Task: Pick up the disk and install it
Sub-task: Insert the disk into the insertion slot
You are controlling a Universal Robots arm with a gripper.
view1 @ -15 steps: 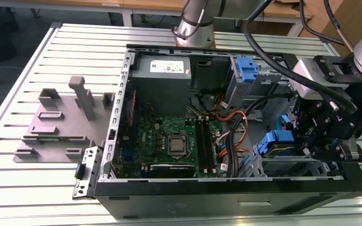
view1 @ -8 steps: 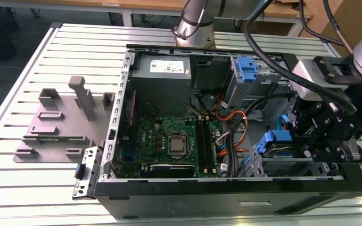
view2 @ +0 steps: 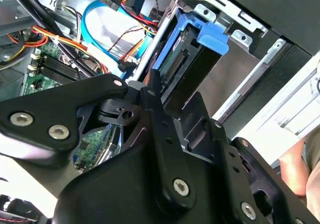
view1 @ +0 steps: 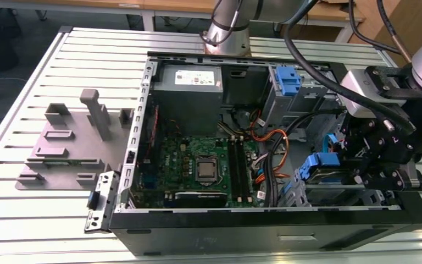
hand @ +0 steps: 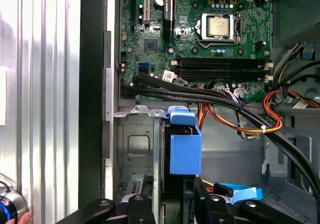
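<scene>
The disk (view1: 320, 168) sits upright in its blue carrier frame at the front right corner of the open computer case, partly down in the metal drive cage (view1: 336, 193). My gripper (view1: 351, 165) reaches it from the exterior view's right and is shut on it. In the second wrist view a black finger (view2: 153, 87) lies against the disk (view2: 192, 54) at its connector edge. In the first wrist view the carrier's blue tab of the disk (hand: 185, 146) stands above my gripper (hand: 172, 204), beside the cage wall (hand: 137, 144).
Thick black cables (hand: 210, 102) and orange and blue wire bundles (view1: 270, 148) run close past the cage. Motherboard (view1: 196, 165), grey power supply (view1: 189, 82) and a blue bracket (view1: 288, 80) fill the case. A grey fixture (view1: 72, 143) stands on the slatted table. A person's hand (view2: 295, 171) is nearby.
</scene>
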